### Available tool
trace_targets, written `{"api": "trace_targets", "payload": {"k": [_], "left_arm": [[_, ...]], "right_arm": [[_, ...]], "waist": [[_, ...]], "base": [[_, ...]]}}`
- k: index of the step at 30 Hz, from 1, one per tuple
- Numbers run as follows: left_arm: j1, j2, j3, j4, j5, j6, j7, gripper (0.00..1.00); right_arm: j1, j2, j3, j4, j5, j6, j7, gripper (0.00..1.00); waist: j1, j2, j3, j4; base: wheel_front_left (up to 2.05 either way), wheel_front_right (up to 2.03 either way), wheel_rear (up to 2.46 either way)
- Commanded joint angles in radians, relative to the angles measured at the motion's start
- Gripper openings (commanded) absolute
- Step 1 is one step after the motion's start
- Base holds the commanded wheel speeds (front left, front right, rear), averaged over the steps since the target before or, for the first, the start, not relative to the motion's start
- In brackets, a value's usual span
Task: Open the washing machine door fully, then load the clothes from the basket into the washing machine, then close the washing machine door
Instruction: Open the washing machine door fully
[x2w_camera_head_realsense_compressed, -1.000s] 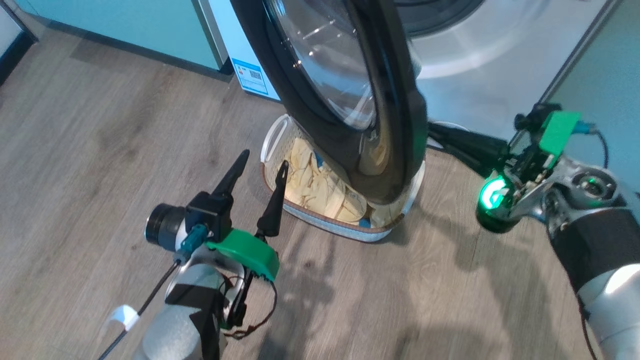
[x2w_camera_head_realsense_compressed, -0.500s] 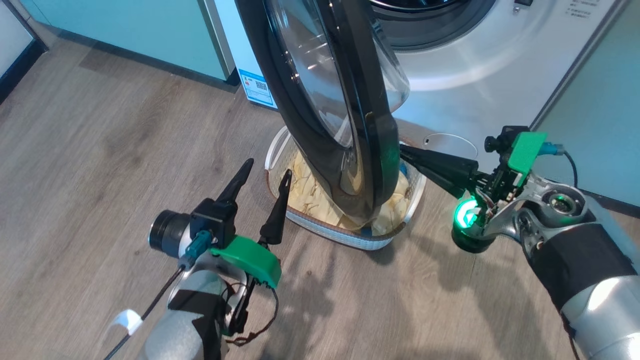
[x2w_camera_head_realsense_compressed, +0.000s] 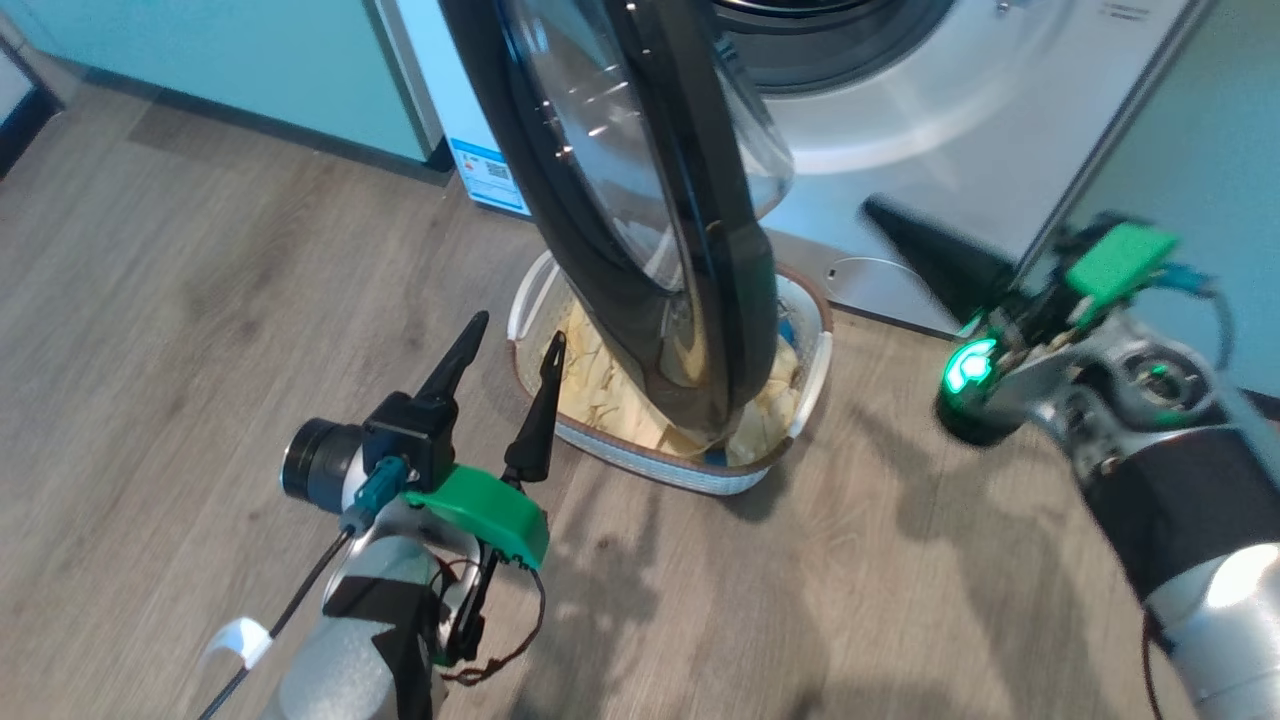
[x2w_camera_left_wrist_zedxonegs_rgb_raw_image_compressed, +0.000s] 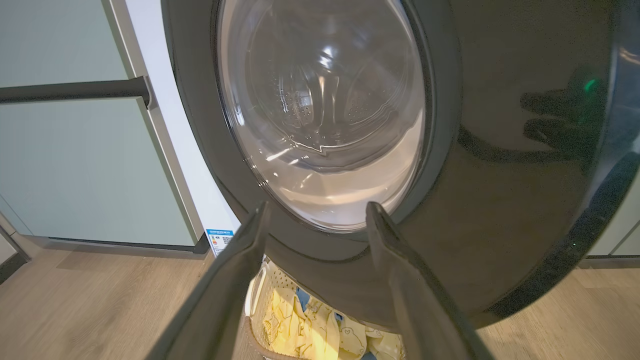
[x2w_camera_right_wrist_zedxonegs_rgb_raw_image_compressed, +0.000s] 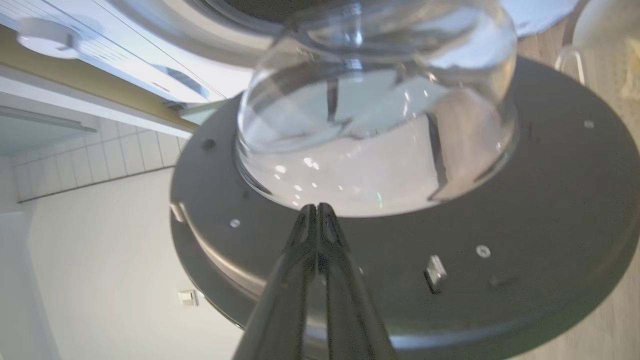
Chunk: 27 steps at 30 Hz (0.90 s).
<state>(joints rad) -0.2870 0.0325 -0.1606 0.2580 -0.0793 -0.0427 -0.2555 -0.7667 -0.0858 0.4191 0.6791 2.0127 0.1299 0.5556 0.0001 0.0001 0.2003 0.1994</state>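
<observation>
left gripper (x2w_camera_head_realsense_compressed: 519, 328) hovers low, fingers spread wide; right gripper (x2w_camera_head_realsense_compressed: 878, 210) points left, fingers pressed together.

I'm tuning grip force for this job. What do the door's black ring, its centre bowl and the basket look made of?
Door's black ring: probably glossy plastic; it mirrors a dark shape and a green light. Centre bowl: clear glass or hard clear plastic; see-through, with sharp highlights. Basket: cream moulded plastic by its look; perforated wall, brown rim.
</observation>
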Motion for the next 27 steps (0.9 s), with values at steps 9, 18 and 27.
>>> {"api": "trace_targets", "payload": {"k": [9, 18, 27], "left_arm": [[-0.015, 0.029, 0.073, -0.018, 0.008, -0.004, -0.006, 1.00], [0.000, 0.047, 0.113, 0.001, 0.005, 0.002, -0.006, 1.00], [0.024, 0.068, 0.142, 0.018, 0.001, 0.004, -0.006, 1.00]], "right_arm": [[0.120, -0.092, -0.174, -0.296, -0.177, 0.001, -0.296, 0.74], [0.318, -0.186, -0.244, -0.425, -0.509, 0.001, -0.668, 1.00], [0.465, -0.233, -0.309, -0.393, -1.070, 0.001, -0.816, 1.00]], "waist": [[-0.0001, -0.0001, -0.001, -0.067], [-0.0001, -0.0001, -0.021, -0.133], [-0.0001, -0.0001, -0.054, -0.177]], "base": [[0.00, 0.00, 0.00], [0.00, 0.00, 0.00], [0.00, 0.00, 0.00]]}}
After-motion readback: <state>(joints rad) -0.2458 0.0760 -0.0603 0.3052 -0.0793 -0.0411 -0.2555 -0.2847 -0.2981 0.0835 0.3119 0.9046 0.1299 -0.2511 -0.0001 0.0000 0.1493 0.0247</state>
